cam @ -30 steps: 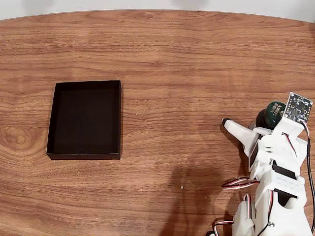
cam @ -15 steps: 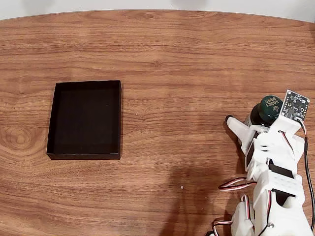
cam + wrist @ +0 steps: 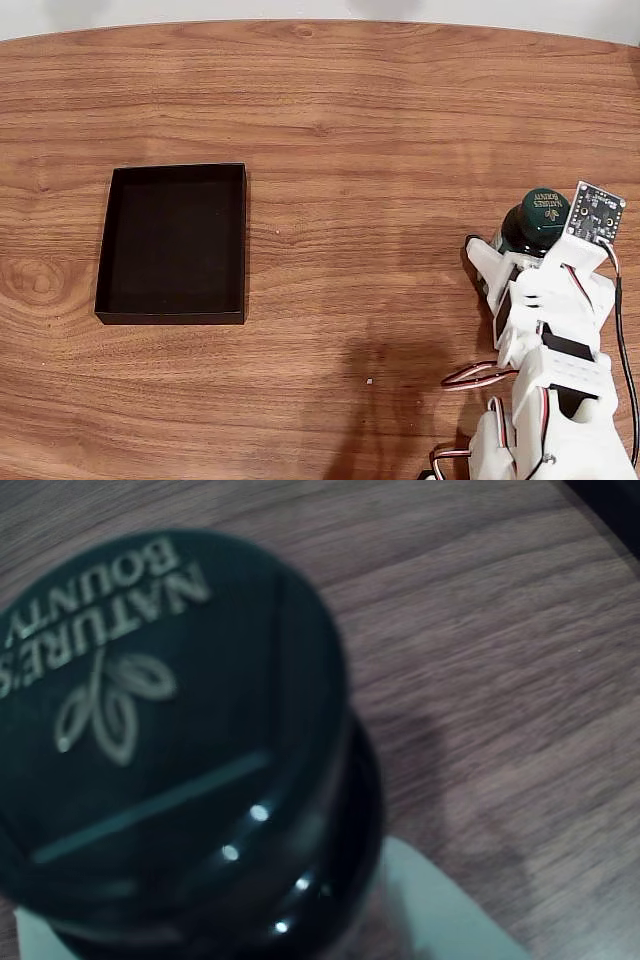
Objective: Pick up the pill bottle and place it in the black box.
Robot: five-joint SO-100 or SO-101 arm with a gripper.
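My fingers (image 3: 487, 262) sit against the bottle (image 3: 537, 219) near the desk's right edge, about halfway up that edge in the fixed view. One white finger reaches past the bottle's left side; the other is hidden under the wrist camera board, so I cannot tell whether the gripper (image 3: 512, 252) is clamped on the bottle or merely set around it. In the wrist view the green cap (image 3: 150, 710) sits right under the lens, its "Nature's Bounty" print upside down, with a pale finger pad (image 3: 440, 910) showing just below and to the right of it. That closeness tells me the bottle is between or right at the jaws, but it does not settle the grip.

The bottle looks upright, cap toward the fixed camera. I cannot tell from either view whether its base is on the wood or off it.

The box (image 3: 172, 243) lies well apart, near the desk's left edge, empty, with open wood between it and the arm.

As I judge it, the reach is done and the grasp is either just made or about to be. What is left is the bulk of the job: confirm the hold, lift, carry leftward across the desk, and set the bottle inside the box's low walls.
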